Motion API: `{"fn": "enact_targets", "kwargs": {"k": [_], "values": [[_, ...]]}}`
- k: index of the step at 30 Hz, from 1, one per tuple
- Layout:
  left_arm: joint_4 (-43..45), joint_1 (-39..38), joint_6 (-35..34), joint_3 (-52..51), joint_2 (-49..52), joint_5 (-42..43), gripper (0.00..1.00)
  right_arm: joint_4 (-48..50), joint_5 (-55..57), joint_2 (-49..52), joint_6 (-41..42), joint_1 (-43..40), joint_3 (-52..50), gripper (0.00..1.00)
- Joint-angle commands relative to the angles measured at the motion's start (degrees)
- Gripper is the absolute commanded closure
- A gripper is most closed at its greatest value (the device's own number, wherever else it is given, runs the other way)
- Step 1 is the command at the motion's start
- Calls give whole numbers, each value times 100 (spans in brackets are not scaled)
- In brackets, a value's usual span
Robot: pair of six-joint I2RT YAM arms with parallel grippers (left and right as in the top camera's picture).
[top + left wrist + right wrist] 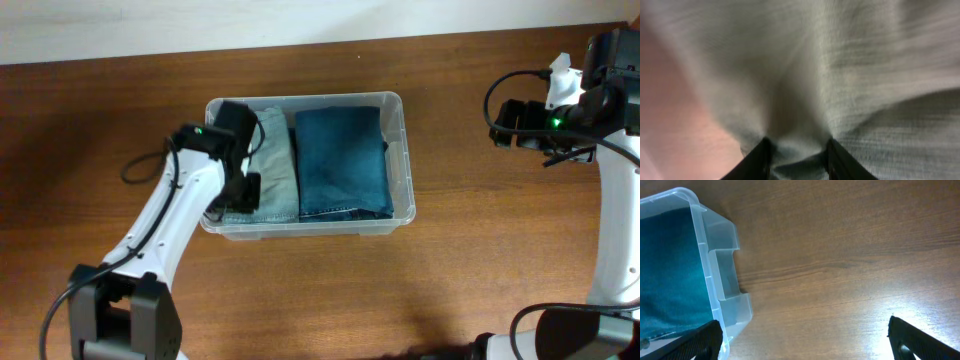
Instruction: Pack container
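Observation:
The clear plastic container sits mid-table. Inside lie folded dark blue jeans on the right and a folded pale grey-green garment on the left. My left gripper is down inside the container's left end, its fingers pressed into the pale garment with a fold of cloth pinched between them. My right gripper hovers over bare table to the right of the container, open wide and empty. The right wrist view shows the container's corner and the blue jeans.
The brown wooden table surrounds the container. A pale wall strip runs along the far edge. Cables hang off both arms.

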Motion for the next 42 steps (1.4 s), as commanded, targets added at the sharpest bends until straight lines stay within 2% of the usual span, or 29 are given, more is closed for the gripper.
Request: {"fn": "enact_targets", "kwargs": {"k": [1, 8, 10, 12, 13, 16, 23, 27, 32, 38, 42], "values": [[136, 13, -105, -343, 42, 249, 63, 0, 28, 31, -37, -4, -50, 2], [72, 20, 22, 595, -264, -404, 62, 2, -184, 24, -192, -4, -50, 2], [85, 48, 20, 968, -442, -605, 58, 7, -297, 17, -278, 35, -50, 2], [90, 142, 17, 1283, -605, -804, 45, 15, -297, 4, -380, 151, -48, 2], [129, 302, 15, 1467, -719, -920, 32, 46, -280, -4, -433, 343, -48, 2], [282, 730, -46, 1552, -866, -929, 1, 157, -273, -2, -649, 765, -48, 2], [553, 1899, -850, 1550, -796, -881, 1, 1158, -273, 31, -855, 1711, -50, 1], [505, 2208, -837, 1552, -809, -833, 1, 1499, -278, 24, -855, 1871, -48, 2], [374, 2323, -109, 1552, -918, -20, 0, 1235, -219, -195, -520, 1871, -50, 2], [313, 2326, 39, 1344, -2006, -39, 1, 1023, 105, -1241, -433, 1871, -293, 2], [813, 2321, 199, 542, -3412, -28, 1, 1561, 400, -2406, -334, 1871, -1322, 2]]}}
